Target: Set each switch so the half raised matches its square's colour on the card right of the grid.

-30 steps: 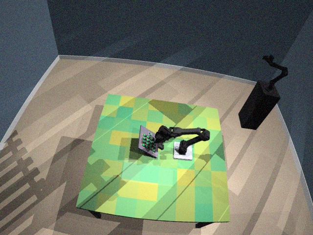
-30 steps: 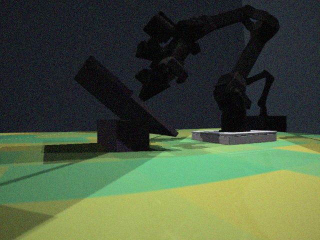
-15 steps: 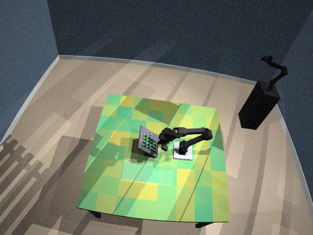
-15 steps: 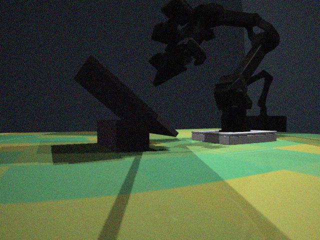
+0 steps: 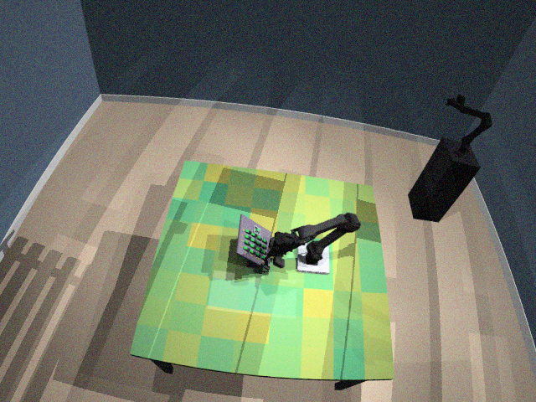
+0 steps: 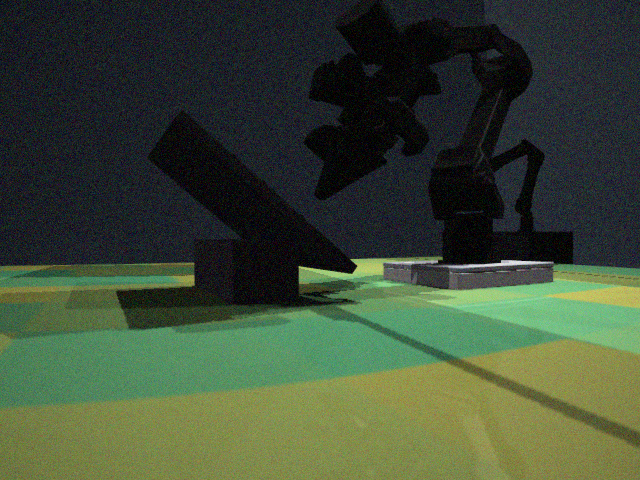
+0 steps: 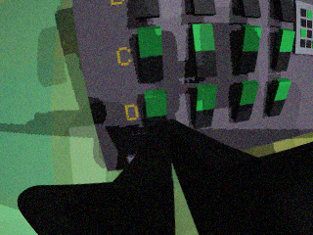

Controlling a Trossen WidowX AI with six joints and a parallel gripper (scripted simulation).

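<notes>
Dark blue-grey walls enclose a pale wooden plank floor [image 5: 302, 134]; a tabletop [image 5: 276, 311] patterned in green and yellow squares stands in the middle; a black box-shaped pedestal [image 5: 441, 177] sits on the floor at the far right. On the tabletop a grey rectangular switch panel [image 5: 254, 239] leans tilted on a dark block, its near edge low and its far edge high; rocker switches [image 7: 203, 49] with one green half and one dark grey half are set on it in rows, the rows in the wrist view lettered B, C and D in yellow down the left side. The small square reference card [image 7: 304, 26] of green and dark squares lies on the panel just right of the grid. The black jointed arm [image 5: 328, 227] rises from a pale grey base plate [image 5: 312, 264] right of the panel and reaches left over it. Its tool [image 7: 171, 157] is clenched tight with nothing between the fingers; in the wrist view the tips sit at the panel's near edge, just below row D, between its first and second switches; whether they touch the panel I cannot tell; in the exterior view the tool hangs above the panel's lower half.
</notes>
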